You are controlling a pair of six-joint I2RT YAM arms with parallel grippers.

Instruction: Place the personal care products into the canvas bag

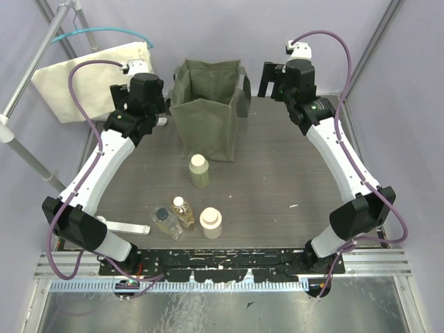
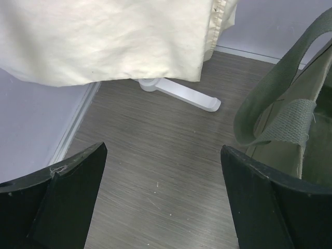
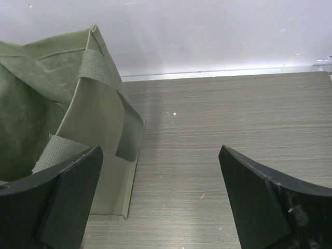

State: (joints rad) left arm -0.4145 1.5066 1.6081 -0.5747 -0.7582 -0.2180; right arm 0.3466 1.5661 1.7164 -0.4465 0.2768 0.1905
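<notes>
The room is plain pale-walled, and in the middle sits a dark wood-grain surface (image 1: 277, 173) with two arms reaching up from its near edge. At the back stands the canvas bag (image 1: 208, 104), olive green, upright with its mouth open and its short handles flopped over the rim. It sits right between the two tools. The left tool (image 2: 163, 150) hangs just beside the bag's left wall, fingers spread wide and holding nothing. The right tool (image 3: 161, 150) hovers off the bag's right side, equally wide apart and empty. I count four bottles, all out on the surface. An olive-yellow bottle (image 1: 199, 171) with a cream cap stands alone just in front of the bag. Nearer the front edge three huddle close together: an amber bottle (image 1: 183, 211) with a white cap, a clear bottle (image 1: 166, 222) with a dark cap, and a squat cream bottle (image 1: 211, 223). Any print on them is too small to read. One flat white strip (image 1: 128, 227) lies left of that group, by the left arm. Behind the left arm one cream cloth bag (image 1: 90, 76) droops from a teal hanger (image 1: 104, 31) on a metal rail (image 1: 28, 69).
</notes>
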